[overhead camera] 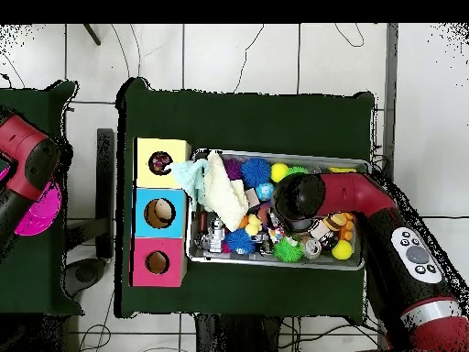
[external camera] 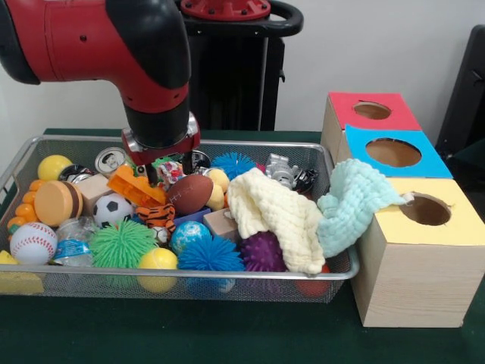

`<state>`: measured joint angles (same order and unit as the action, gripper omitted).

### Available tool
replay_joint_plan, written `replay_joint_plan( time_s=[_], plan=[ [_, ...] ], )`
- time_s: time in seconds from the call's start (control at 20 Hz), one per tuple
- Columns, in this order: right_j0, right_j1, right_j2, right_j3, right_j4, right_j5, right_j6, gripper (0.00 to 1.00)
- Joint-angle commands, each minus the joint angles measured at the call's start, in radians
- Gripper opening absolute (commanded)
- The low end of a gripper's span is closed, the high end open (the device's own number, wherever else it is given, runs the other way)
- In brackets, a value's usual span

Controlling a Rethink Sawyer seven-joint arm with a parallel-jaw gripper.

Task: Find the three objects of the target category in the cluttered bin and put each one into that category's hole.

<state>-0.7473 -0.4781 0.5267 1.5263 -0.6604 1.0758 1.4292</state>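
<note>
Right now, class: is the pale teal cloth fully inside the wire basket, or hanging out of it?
Hanging out. The pale teal cloth drapes over the rim of the basket at the end by the yellow-topped box, touching it.

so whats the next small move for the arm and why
Probably lift the claw clear and shift toward the yellow box: it sits down among toys, while the cream cloth and teal cloth hang over the bin rim beside the hole.

The bin [external camera: 182, 284] was silver wire mesh with a thick, shiny metal rim. The cream cloth [external camera: 276, 216] and teal cloth [external camera: 350, 203] looked soft and waffle-woven. The box [external camera: 413, 284] was pale matt wood topped with yellow paper, ragged around its hole [external camera: 426, 209].
</note>
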Motion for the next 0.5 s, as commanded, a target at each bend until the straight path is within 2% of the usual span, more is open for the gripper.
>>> replay_joint_plan(
  time_s=[0.05, 0.2, 0.5],
  plan=[
    [0.037, 0.046, -0.063, 0.020, -0.023, 0.102, -0.066, 1.00],
    [0.065, 0.069, -0.098, -0.011, -0.033, 0.145, -0.063, 1.00],
    [0.091, 0.078, -0.123, -0.030, -0.028, 0.159, -0.058, 1.00]
  ],
)
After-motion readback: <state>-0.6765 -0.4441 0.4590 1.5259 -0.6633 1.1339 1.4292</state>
